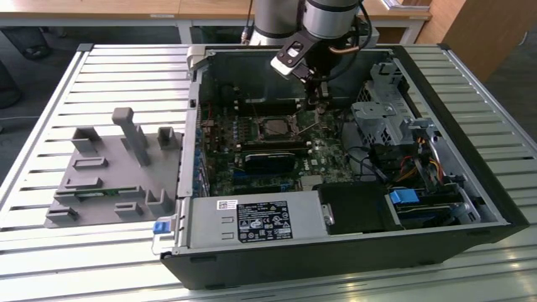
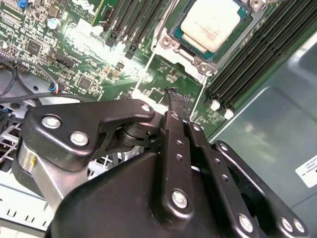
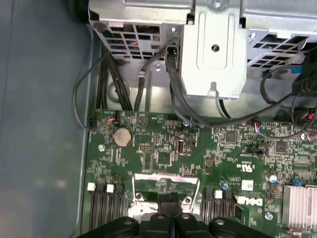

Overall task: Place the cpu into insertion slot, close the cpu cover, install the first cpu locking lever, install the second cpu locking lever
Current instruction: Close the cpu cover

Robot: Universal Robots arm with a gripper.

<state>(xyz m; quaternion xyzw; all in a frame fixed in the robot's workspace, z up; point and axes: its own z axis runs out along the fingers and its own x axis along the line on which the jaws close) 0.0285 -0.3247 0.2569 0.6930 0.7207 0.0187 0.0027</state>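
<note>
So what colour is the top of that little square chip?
Pale silvery-beige; the cpu shows best in the second wrist view.

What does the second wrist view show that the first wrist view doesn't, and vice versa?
Second wrist view: the cpu, pale top up, lying in the slot.
First wrist view: a coin cell, a metal drive cage and a finned heatsink.
In both wrist views: the gripper with its fingers together, the green board, black memory slots and the grey case wall.
</note>
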